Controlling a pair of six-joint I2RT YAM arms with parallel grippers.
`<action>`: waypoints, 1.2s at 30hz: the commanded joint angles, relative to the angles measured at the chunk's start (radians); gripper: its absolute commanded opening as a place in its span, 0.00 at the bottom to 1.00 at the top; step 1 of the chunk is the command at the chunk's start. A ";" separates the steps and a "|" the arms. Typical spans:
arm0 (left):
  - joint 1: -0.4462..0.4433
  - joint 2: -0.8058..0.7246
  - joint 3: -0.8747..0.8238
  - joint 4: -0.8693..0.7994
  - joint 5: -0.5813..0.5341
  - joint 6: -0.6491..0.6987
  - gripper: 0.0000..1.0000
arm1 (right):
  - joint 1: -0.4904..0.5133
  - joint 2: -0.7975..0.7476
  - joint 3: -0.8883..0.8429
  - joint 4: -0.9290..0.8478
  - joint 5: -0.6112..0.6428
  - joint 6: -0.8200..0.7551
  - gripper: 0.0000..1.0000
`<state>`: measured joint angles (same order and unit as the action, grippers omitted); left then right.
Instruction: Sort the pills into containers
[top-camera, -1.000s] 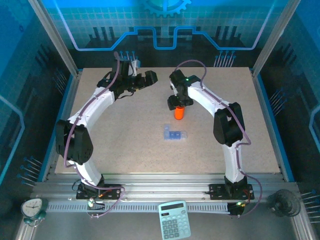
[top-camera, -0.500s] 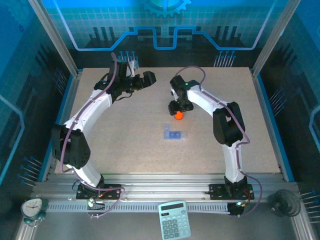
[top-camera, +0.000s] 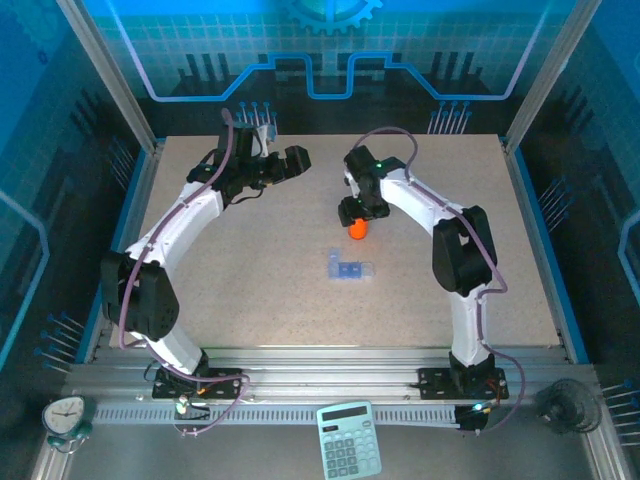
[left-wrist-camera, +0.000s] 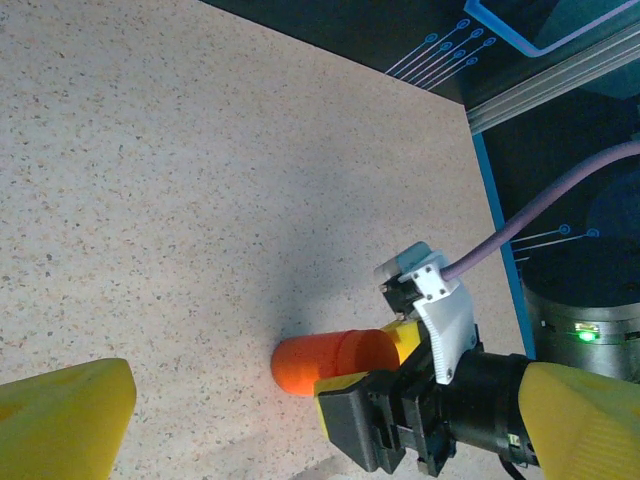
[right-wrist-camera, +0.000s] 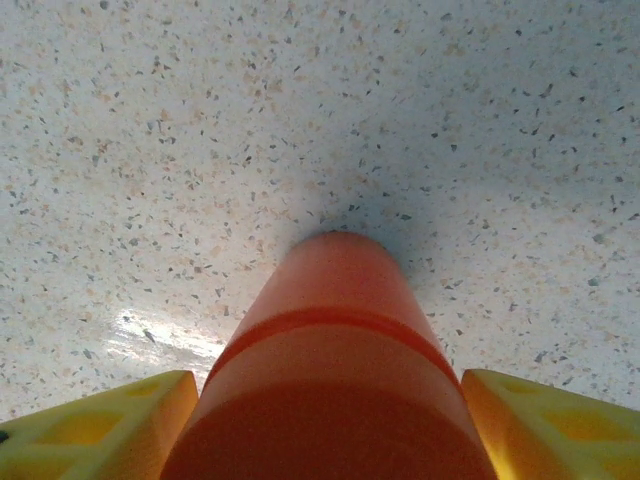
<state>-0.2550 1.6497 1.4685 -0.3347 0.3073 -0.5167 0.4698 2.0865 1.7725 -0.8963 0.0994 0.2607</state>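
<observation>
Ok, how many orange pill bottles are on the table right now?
1. The orange cylindrical plastic bottle is gripped by the right gripper, just beyond the flat translucent blue pill box. I see no other.

Overhead wide view, wrist close-ups (sharing bottle (top-camera: 358, 228))

orange bottle (right-wrist-camera: 330, 400): near end cut off at frame bottom | pill box (top-camera: 349, 268), centre of top view: contents too small to tell
</observation>
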 joint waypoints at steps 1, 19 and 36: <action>0.008 -0.029 -0.010 -0.004 -0.006 0.027 0.99 | -0.012 -0.028 0.002 -0.001 -0.017 0.000 0.70; 0.008 -0.020 -0.036 -0.009 -0.017 0.059 0.99 | -0.028 -0.048 -0.036 0.030 -0.073 0.006 0.44; 0.004 -0.080 -0.297 0.308 -0.060 0.222 0.99 | -0.077 -0.152 -0.009 0.042 -0.218 0.025 0.43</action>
<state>-0.2550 1.6176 1.2057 -0.1455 0.2562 -0.3824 0.4103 1.9667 1.7336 -0.8543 -0.0517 0.2718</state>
